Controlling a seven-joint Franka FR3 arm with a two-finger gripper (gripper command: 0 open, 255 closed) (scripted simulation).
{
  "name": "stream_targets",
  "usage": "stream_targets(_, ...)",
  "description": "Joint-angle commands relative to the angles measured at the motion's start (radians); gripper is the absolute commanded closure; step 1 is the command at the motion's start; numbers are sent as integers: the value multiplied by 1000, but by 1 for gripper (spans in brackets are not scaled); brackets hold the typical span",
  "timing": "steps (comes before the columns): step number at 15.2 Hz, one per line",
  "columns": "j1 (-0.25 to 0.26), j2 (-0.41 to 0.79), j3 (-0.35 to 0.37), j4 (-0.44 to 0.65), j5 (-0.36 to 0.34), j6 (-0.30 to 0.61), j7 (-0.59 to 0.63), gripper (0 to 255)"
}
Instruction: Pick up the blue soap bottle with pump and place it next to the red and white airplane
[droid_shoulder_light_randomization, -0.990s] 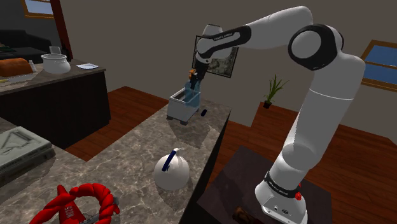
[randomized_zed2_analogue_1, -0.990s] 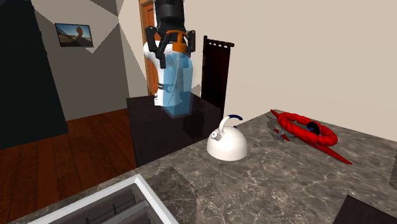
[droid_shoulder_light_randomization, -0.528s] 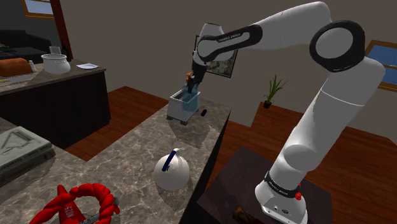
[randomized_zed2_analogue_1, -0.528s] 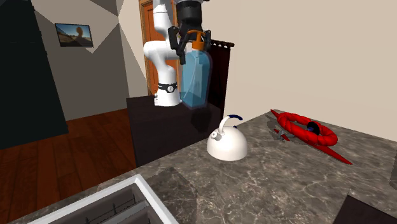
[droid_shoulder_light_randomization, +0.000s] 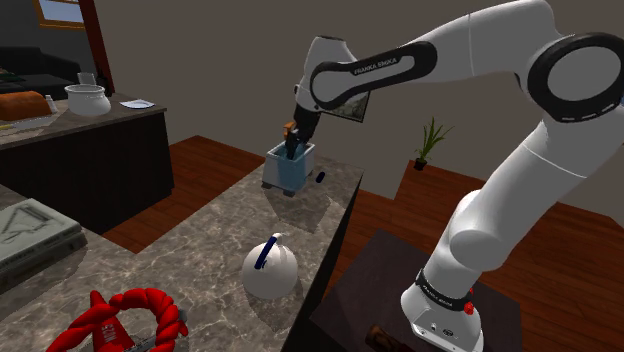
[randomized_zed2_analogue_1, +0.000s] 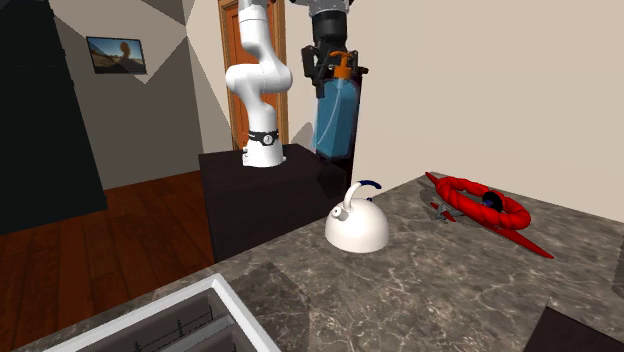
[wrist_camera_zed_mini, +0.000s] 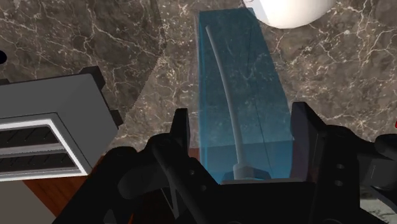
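Observation:
My gripper (randomized_zed2_analogue_1: 336, 72) is shut on the neck of a translucent blue soap bottle (randomized_zed2_analogue_1: 335, 118) with an orange pump, which hangs upright in the air above the marble counter's (randomized_zed2_analogue_1: 420, 290) far edge. In the wrist view the black fingers (wrist_camera_zed_mini: 180, 135) clasp the bottle (wrist_camera_zed_mini: 238, 95) on both sides. From the shoulder view my gripper (droid_shoulder_light_randomization: 294, 144) and the orange pump (droid_shoulder_light_randomization: 289, 127) show in front of the toaster. The red and white airplane (randomized_zed2_analogue_1: 486, 206) lies on the counter at the second exterior view's right, well apart from the bottle. It is also at the shoulder view's lower left (droid_shoulder_light_randomization: 125, 320).
A white kettle (randomized_zed2_analogue_1: 357, 223) with a dark handle stands on the counter between bottle and airplane, also seen from the shoulder (droid_shoulder_light_randomization: 270, 266). A toaster (wrist_camera_zed_mini: 44, 121) sits beside the bottle. The counter drops off toward the dark stand (droid_shoulder_light_randomization: 390, 290).
My gripper has carried the bottle toward the second exterior view's right, from in front of the arm's base to above the kettle's side of the counter. Its grip is unchanged.

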Motion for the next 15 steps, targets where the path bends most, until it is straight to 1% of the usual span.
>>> stream_targets(1,21,-31,33,-28,-1,-3,55,255)
stream_targets(8,89,-104,145,-93,9,-13,226,255)
stream_targets(15,156,-127,267,-101,24,-32,405,255)
